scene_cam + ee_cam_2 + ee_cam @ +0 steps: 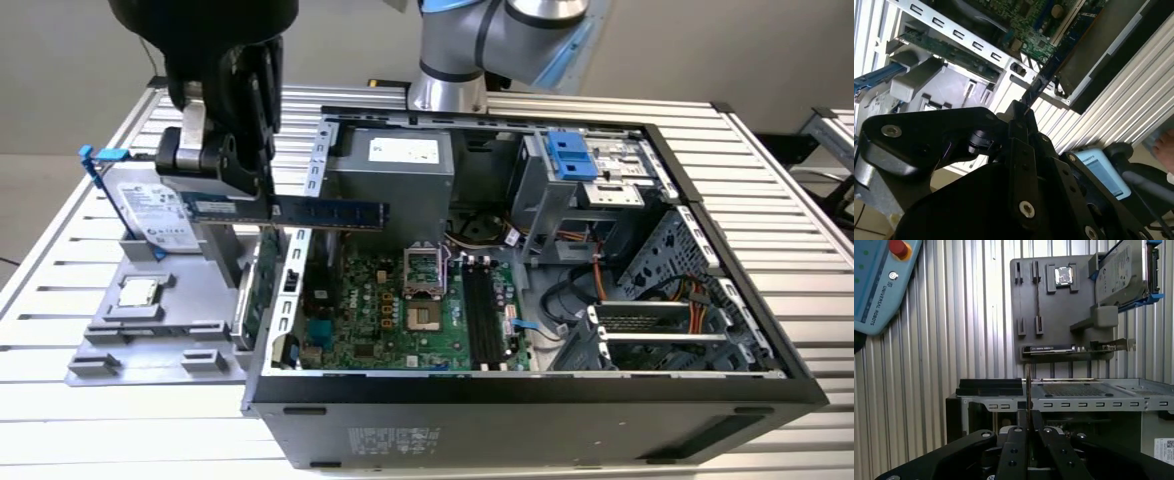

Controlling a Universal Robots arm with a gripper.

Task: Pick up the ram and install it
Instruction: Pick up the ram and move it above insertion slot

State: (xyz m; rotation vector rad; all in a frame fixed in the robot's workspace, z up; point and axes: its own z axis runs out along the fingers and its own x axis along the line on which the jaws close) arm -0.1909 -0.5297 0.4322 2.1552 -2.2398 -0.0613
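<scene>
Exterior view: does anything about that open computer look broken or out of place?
Nothing looks damaged or spilled. The long blue-green circuit-board ram stick sits outside any slot: the fingers hold it level above a wall of the black computer case.

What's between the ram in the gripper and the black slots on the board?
In the exterior view, the processor socket lies between the held ram and the slots.
</scene>
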